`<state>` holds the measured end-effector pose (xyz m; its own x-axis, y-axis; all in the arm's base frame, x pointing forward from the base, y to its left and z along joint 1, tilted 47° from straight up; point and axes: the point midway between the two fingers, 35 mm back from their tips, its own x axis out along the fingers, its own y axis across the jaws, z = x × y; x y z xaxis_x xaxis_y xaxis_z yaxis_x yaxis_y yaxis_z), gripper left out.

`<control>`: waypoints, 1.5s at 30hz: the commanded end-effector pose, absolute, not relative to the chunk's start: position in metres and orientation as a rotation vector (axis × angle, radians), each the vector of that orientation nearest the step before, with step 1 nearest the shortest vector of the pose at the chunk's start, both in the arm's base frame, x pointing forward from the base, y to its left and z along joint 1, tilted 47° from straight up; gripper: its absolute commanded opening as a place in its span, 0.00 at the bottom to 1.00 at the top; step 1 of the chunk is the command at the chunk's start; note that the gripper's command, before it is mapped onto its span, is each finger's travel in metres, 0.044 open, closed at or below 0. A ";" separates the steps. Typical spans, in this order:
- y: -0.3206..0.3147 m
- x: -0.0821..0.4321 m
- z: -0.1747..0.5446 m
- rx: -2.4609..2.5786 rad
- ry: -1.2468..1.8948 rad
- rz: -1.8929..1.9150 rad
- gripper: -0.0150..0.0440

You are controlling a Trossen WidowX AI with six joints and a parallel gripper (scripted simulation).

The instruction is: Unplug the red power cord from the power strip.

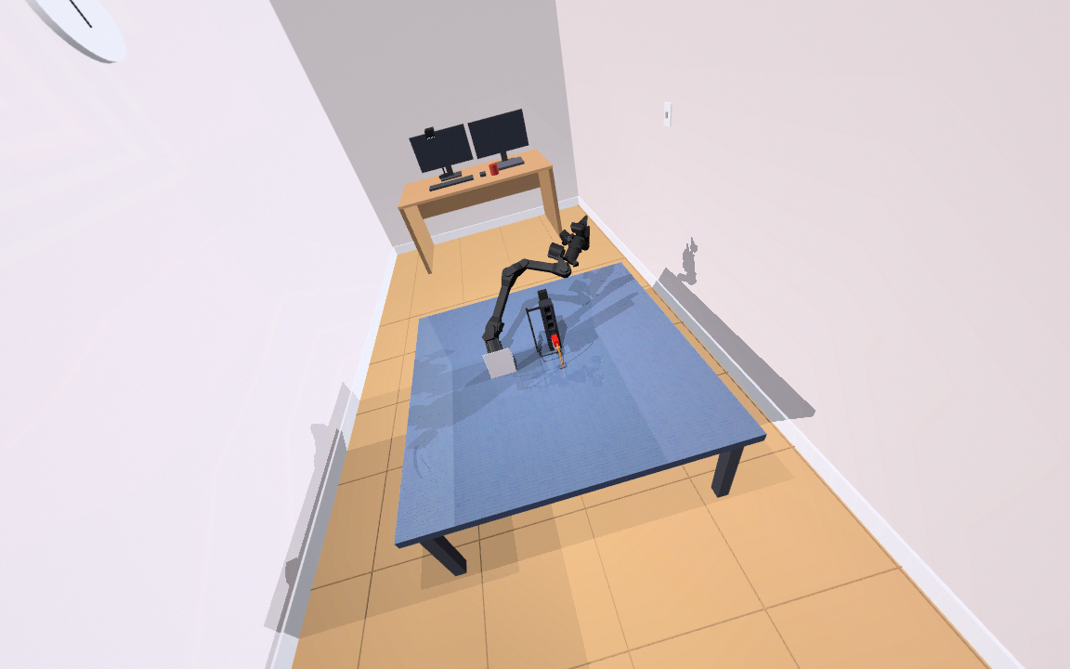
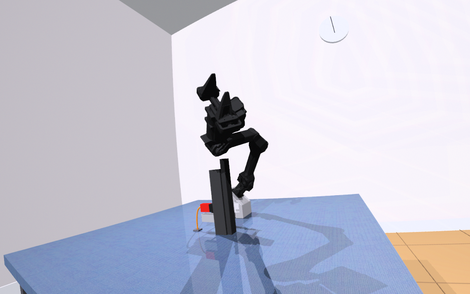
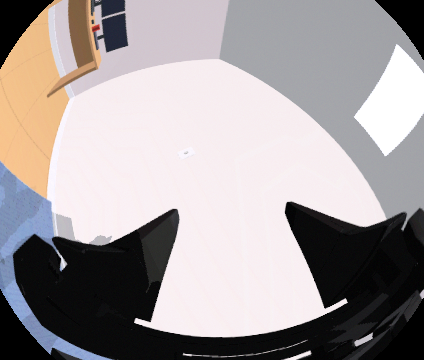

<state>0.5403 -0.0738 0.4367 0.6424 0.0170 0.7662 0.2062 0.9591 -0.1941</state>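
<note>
The red plug (image 1: 555, 342) (image 2: 205, 207) is at the near end of the black power strip (image 1: 547, 310) in the top view. Whether it is seated in a socket is too small to tell. Its orange cord (image 1: 560, 357) (image 2: 197, 218) runs down to a small dark piece on the table. In the exterior view tall dark upright blocks hide most of the strip. My gripper (image 2: 220, 83) (image 3: 232, 211) is open, with nothing between its fingers. It is raised high above the strip, pointing up and away, touching neither plug, cord nor strip.
The arm's pale base (image 1: 499, 363) (image 2: 243, 207) stands on the blue table (image 1: 547, 440) (image 2: 120, 252) beside the strip. A thin black frame (image 1: 529, 324) stands between arm and strip. A wooden desk (image 1: 472, 190) with two monitors is at the back. A wall fills much of the wrist view.
</note>
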 end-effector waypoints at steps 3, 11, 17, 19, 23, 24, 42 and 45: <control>-0.081 0.555 0.417 -0.244 -0.770 -0.085 0.80; -0.120 0.600 0.293 -0.008 -0.241 -0.010 0.53; -0.142 0.594 0.193 0.223 0.136 -0.011 0.53; -0.146 0.585 0.162 0.307 0.255 -0.021 0.53; -0.151 0.558 0.104 0.483 0.485 -0.056 0.53; -0.151 0.550 0.091 0.530 0.541 -0.067 0.53; -0.095 0.332 -0.033 1.515 1.540 -0.513 0.53; -0.079 0.296 -0.026 1.696 1.700 -0.638 0.53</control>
